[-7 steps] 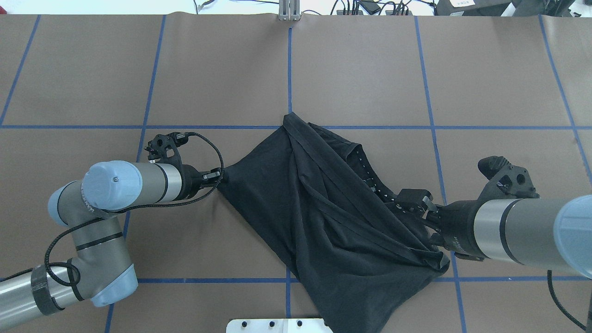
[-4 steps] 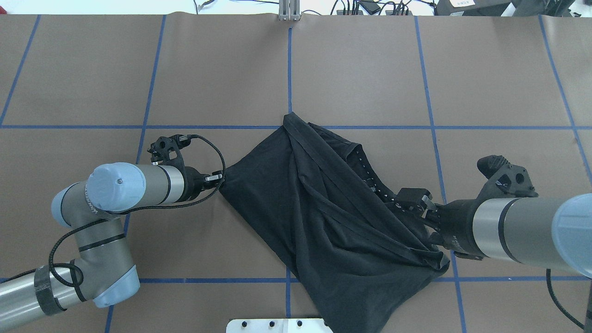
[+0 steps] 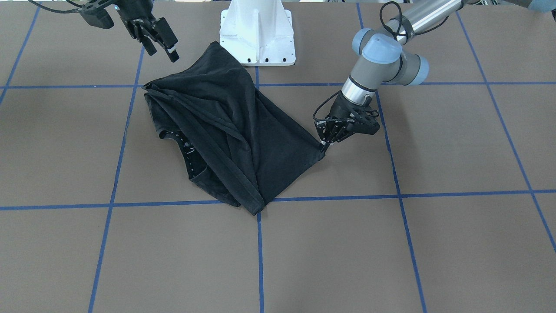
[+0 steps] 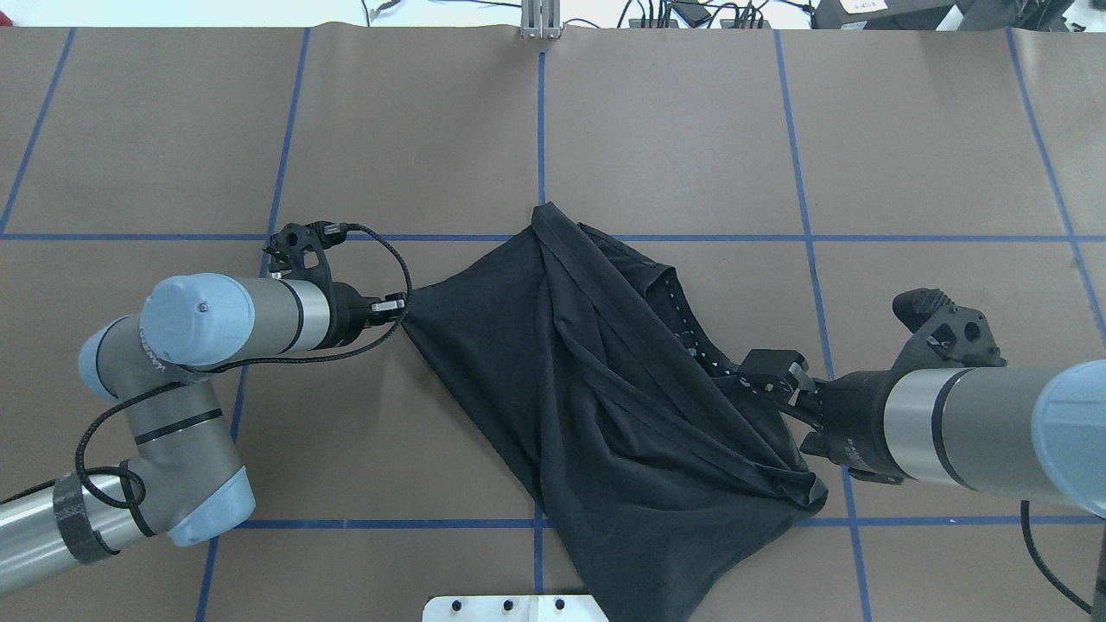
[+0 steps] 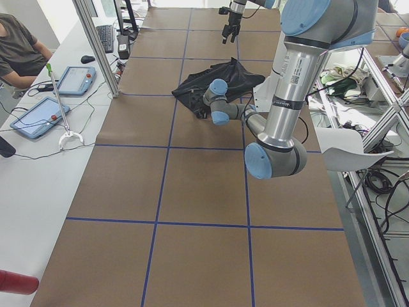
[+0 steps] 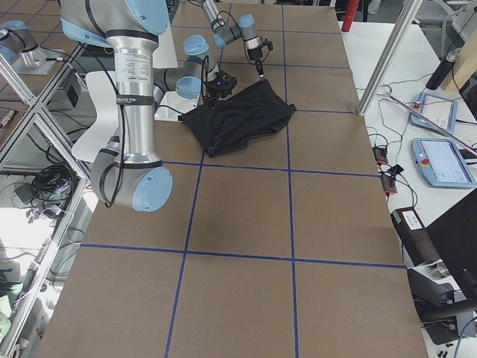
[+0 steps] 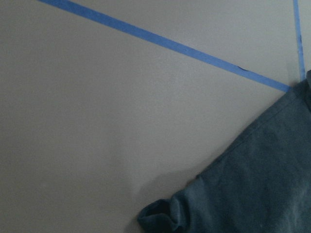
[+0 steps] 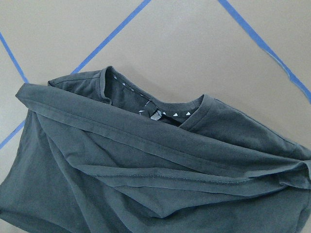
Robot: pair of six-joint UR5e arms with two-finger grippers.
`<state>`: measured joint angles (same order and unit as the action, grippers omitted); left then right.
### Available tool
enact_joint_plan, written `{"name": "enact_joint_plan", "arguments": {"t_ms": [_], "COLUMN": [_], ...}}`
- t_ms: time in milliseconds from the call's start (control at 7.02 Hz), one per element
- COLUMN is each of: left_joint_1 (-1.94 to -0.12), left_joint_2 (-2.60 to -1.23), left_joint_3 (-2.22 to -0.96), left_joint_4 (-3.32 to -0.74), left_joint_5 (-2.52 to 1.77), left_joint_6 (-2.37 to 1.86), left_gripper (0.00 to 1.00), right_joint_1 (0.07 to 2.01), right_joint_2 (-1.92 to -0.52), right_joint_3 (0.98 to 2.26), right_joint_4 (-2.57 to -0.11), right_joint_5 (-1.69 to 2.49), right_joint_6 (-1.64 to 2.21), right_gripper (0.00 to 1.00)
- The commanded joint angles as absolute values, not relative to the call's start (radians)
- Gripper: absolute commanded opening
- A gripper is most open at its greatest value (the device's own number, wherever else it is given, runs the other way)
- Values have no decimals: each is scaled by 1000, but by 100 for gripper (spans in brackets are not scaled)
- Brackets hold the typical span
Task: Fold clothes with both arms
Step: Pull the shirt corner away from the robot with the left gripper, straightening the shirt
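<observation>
A brown table (image 4: 415, 130) gridded with blue tape (image 4: 541, 130) carries the crumpled black T-shirt (image 4: 553, 371) near its middle, before the white base (image 3: 256, 30). The left gripper (image 4: 403, 311) pinches one shirt corner. The right gripper (image 3: 164, 54) hangs spread above the shirt's far side. Tablets (image 5: 38, 117) lie on a side desk (image 5: 25, 166).

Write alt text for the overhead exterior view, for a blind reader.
A crumpled black T-shirt lies on a brown table gridded with blue tape. The left gripper pinches its left corner; the right gripper, jaws open, hangs over its right side holding nothing.
</observation>
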<state>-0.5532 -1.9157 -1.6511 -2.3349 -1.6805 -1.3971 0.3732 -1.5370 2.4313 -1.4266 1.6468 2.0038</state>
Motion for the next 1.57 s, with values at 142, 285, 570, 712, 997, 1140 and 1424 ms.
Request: {"name": "enact_joint_plan", "arguments": {"t_ms": [142,285,570,712,997,1140,1424], "left_joint_1": [-730,-767,-804,-810,-828,-831,-845], "left_joint_2": [-2194,-2335,-2539,-2546,-2525,-2458,-2297], "left_joint_3": [-1353,-1177,-839,-827,-901,-995,-1205], "left_joint_4": [-2347,-2390,-2503,-2506,-2513,-2504,-2493], "left_joint_5": [-1739,-1741,-1735,-1735,-1747,-1791,-1867], "left_joint_6": [-1304,-1305,-1302,-1301,-1264,-1264,-1266], "left_gripper": [0,0,0,16,77,77,77], "right_joint_1": [386,393,394,390,368,317,160], "right_joint_2": [-1539,-1540,-1539,-1537,-1462,-1409,-1358], "right_joint_3": [2434,2434,2431,2428,2345,2286,2193], "right_joint_4": [-1428,-1428,-1427,-1427,-1425,-1425,-1425], "right_joint_5": [1644,1643,1638,1629,1535,1447,1221], "right_joint_6": [2005,2005,2008,2016,2029,2118,2340], "right_gripper": [100,100,100,100,100,100,100]}}
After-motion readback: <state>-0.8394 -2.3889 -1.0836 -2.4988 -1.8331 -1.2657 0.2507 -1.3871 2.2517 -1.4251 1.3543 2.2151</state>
